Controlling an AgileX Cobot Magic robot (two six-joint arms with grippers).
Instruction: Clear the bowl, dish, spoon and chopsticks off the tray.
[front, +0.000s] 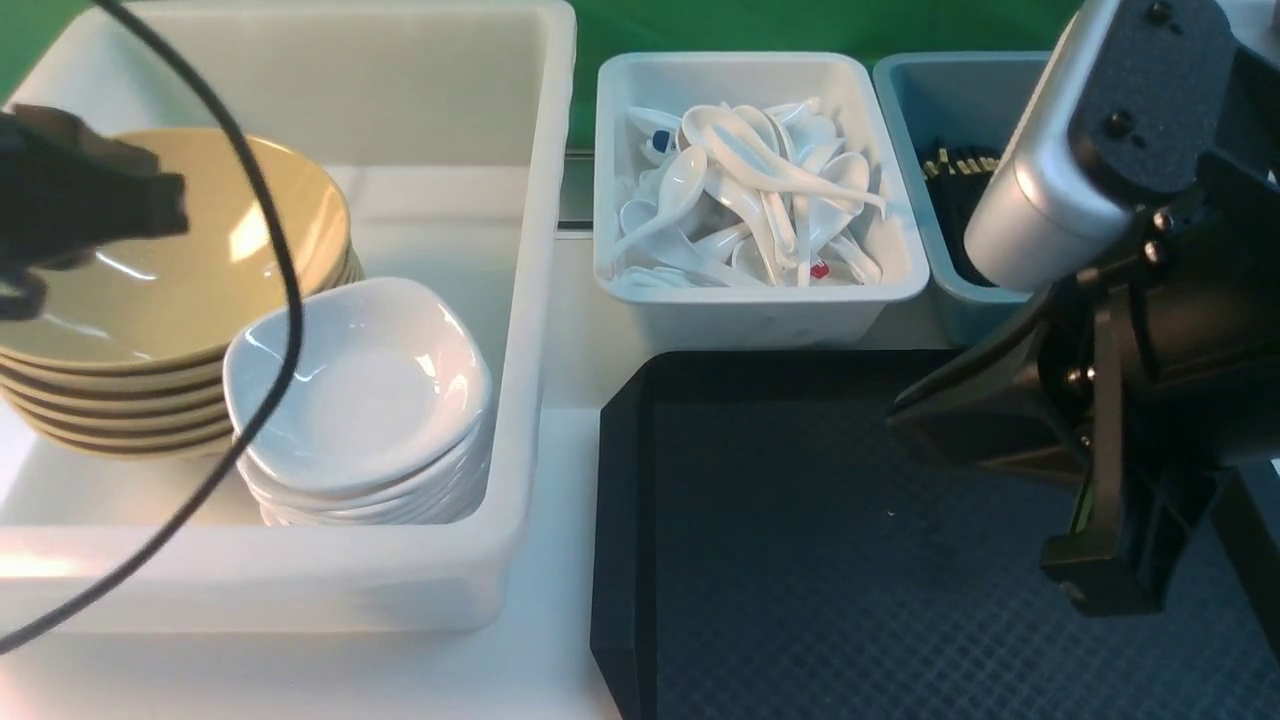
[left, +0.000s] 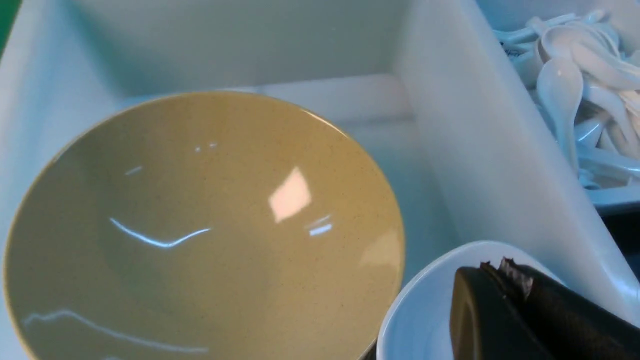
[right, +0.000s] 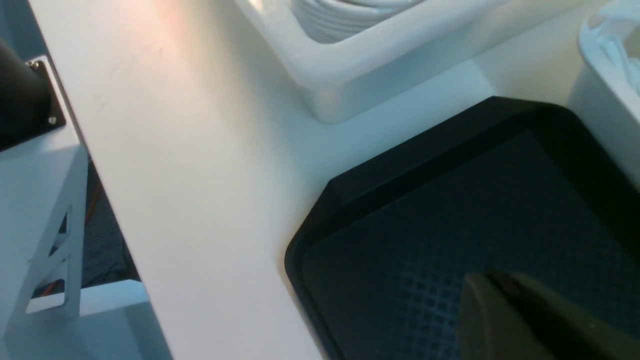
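The black tray (front: 790, 570) shows nothing on its visible part; my right arm hides its right side. It also shows in the right wrist view (right: 450, 210). A tan bowl (front: 150, 280) tops a stack in the big white tub, seen too in the left wrist view (left: 200, 225). A white dish (front: 360, 390) tops a stack beside it (left: 420, 310). Spoons (front: 750, 190) fill a small white tub. Chopsticks (front: 960, 170) lie in a grey-blue tub. My left gripper (front: 172, 208) is shut and empty above the bowl stack (left: 492, 267). My right gripper (front: 905, 420) is shut and empty above the tray (right: 487, 277).
The big white tub (front: 540, 300) stands left of the tray. The spoon tub (front: 770, 310) and grey-blue tub (front: 905, 110) stand behind the tray. A black cable (front: 285, 300) hangs across the bowl and dish stacks. The white table edge (right: 100, 165) lies past the tray.
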